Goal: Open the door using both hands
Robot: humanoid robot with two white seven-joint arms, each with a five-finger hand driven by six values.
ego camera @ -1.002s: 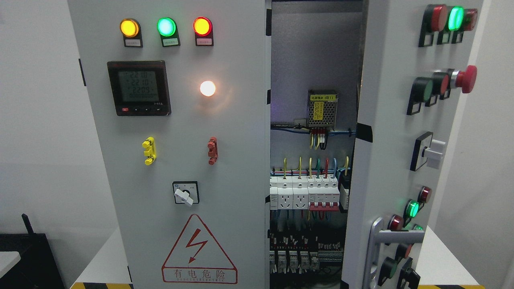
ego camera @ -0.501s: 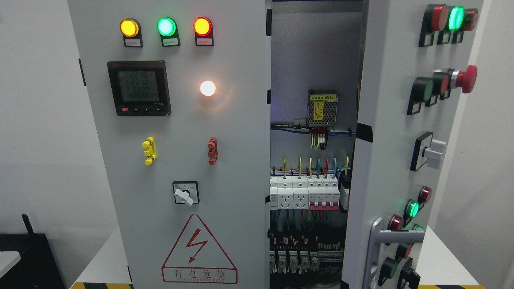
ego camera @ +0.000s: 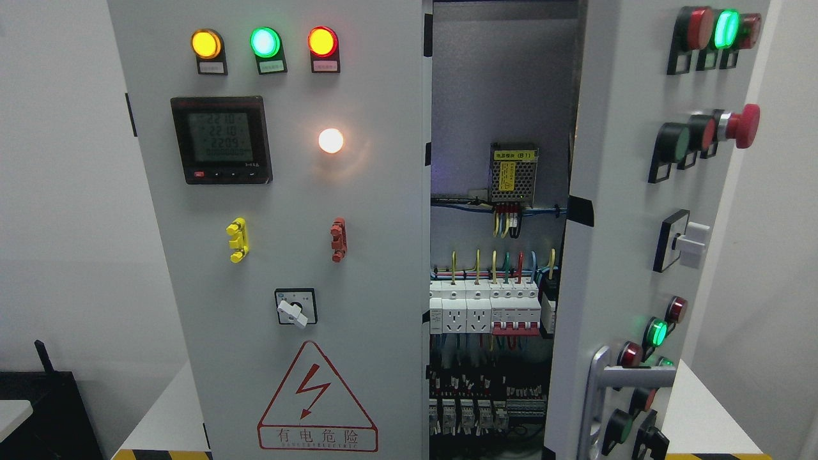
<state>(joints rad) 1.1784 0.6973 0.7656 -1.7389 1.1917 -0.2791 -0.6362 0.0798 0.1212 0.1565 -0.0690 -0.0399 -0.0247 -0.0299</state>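
Note:
A grey electrical cabinet fills the head view. Its right door [ego camera: 629,243] stands swung open toward me, carrying red and green buttons, a red mushroom button [ego camera: 741,126] and a silver lever handle [ego camera: 629,378] at its lower edge. The left panel [ego camera: 287,255] is shut, with three indicator lamps, a digital meter [ego camera: 221,140] and a white rotary switch [ego camera: 293,308]. Between them the open gap shows the inside: a power supply [ego camera: 512,172], wiring and a row of breakers [ego camera: 489,310]. Neither of my hands or arms shows.
The cabinet stands on a white table [ego camera: 163,415] with a yellow-black striped front edge. A dark object [ego camera: 45,409] sits at the lower left. Plain white walls lie on both sides.

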